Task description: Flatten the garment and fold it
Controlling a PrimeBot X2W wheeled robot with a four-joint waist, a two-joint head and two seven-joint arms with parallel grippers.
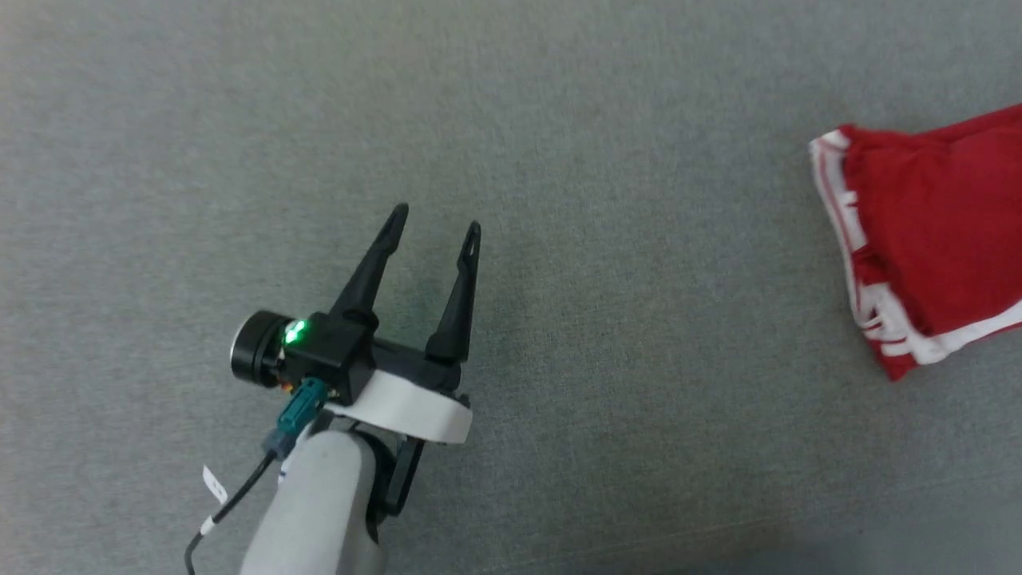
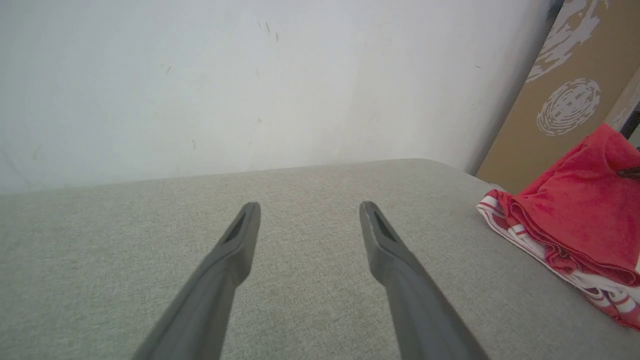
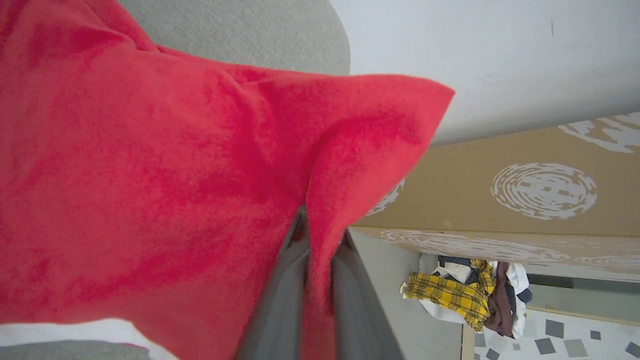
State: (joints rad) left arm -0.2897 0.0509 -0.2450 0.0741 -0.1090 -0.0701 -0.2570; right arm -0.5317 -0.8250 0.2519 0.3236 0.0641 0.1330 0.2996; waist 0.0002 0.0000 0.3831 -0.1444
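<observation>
Near the edge of the grey surface (image 2: 310, 180), the right gripper (image 3: 320, 234) pinches the garment (image 3: 150, 175) (left gripper (image 1: 437, 220) wide, well apart).

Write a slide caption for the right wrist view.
Close-up: right hand shut on a fold of the red shirt, with the grey surface and a cardboard box behind.

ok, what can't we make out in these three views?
- garment: the head view's right edge cuts it off; bunched folds hide any print.
- right gripper: in the right wrist view, red cloth between the fingers hides their pads.
- clothes pile: in the right wrist view, too small to tell what each item is.
</observation>
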